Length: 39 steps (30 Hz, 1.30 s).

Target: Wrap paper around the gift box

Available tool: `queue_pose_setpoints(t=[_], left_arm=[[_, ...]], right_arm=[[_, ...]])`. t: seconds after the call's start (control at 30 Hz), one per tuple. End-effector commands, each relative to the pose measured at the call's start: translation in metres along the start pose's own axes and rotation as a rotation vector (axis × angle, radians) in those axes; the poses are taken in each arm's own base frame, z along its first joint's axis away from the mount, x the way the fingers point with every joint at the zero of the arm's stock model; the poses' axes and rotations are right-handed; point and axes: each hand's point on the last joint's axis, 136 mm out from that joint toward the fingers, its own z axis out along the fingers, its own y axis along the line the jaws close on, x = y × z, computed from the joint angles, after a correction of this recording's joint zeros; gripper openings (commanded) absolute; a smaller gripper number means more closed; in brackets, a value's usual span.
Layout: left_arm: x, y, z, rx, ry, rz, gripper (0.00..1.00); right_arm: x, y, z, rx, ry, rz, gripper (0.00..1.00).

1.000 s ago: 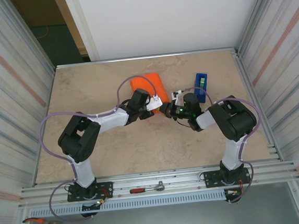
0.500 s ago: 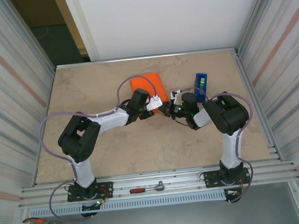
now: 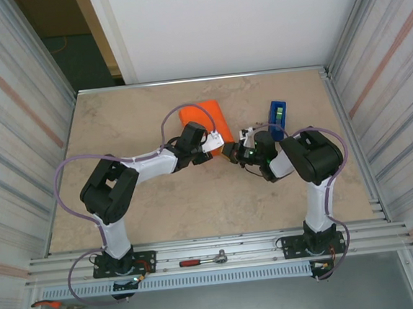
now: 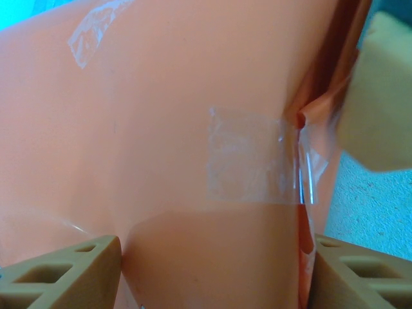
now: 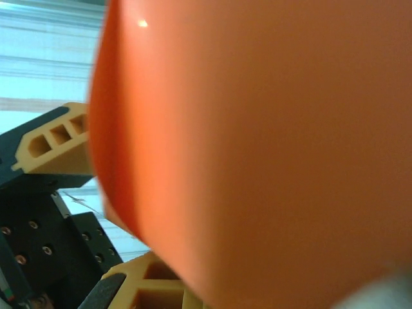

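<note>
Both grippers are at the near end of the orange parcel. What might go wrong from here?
The tape over the side fold looks wrinkled and bridges a crease, so pulling may peel it and open the paper.
The left gripper and right gripper sit very close together, so they might collide.
The tape dispenser stands beside the right arm and may get knocked.

Beige tabletop point(image 3: 160, 202), corrugated metal side walls point(image 3: 14, 106), white back wall point(image 3: 238, 21), poss. doorway top-L point(image 3: 58, 26)

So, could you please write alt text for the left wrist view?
Close-up of orange paper with a clear tape strip across a folded seam at right. The left gripper's tan jaws stand at the bottom corners, the paper between them.
</note>
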Motion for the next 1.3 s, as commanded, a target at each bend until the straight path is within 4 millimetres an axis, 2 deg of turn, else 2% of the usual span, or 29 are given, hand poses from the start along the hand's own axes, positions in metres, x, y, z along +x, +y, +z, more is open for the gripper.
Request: queue_pose_setpoints(t=[0.0,0.3,0.53,0.83,1.03,1.27], left_arm=[[0.017,-0.016,0.002,0.082,0.062,-0.027,0.69],[0.003,0.01,-0.016,0.059,-0.01,-0.118,0.7],[-0.004,0.02,-0.026,0.061,-0.046,-0.15,0.7],[-0.004,0.02,-0.025,0.062,-0.051,-0.162,0.7],[-0.002,0.02,-0.025,0.062,-0.05,-0.164,0.7],[-0.002,0.022,-0.026,0.06,-0.057,-0.187,0.7]], right_arm=[[-0.002,0.0,-0.007,-0.007,-0.022,0.007,0.01],[-0.01,0.029,-0.023,-0.016,-0.037,-0.045,0.01],[-0.016,0.049,-0.024,-0.024,-0.034,-0.09,0.0],[-0.007,0.072,-0.003,-0.018,0.033,-0.152,0.0],[-0.007,0.077,0.013,-0.032,0.05,-0.155,0.0],[-0.013,0.074,0.028,-0.063,0.042,-0.124,0.0]])
